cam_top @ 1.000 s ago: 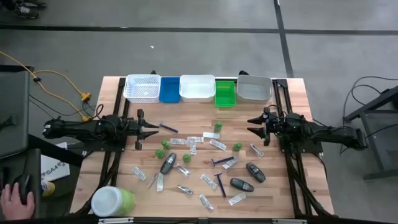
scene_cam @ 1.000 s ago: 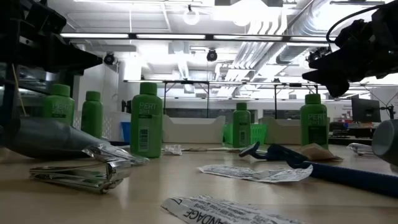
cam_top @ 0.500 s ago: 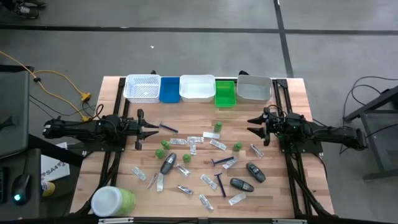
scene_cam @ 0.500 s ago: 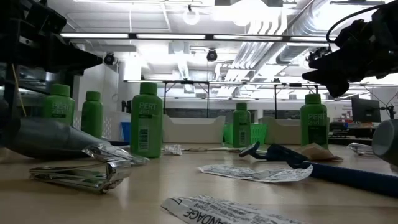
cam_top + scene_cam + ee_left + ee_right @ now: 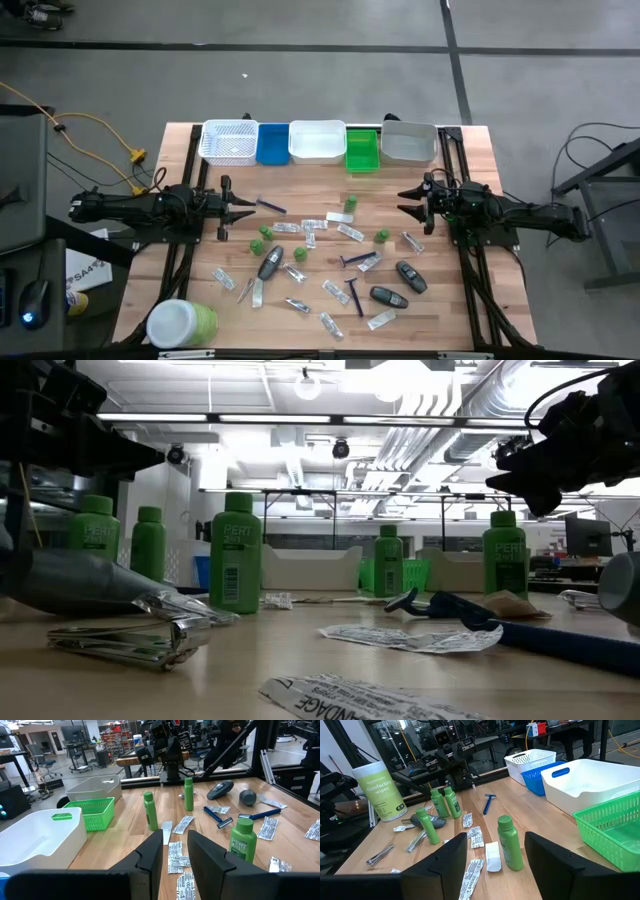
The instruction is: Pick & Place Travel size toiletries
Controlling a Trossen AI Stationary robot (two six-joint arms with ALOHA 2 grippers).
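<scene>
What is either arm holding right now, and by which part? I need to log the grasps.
Nothing is held. The left gripper and the right gripper both hover with jaws apart and empty; the toiletries lie on the table.

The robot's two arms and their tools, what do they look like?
Both arms are dark, near black, built of slim jointed segments. The left arm and right arm each end in a two-finger tool: left tool, right tool. The fingers are matte black, tapering to pointed tips. I can't make out any markings.
</scene>
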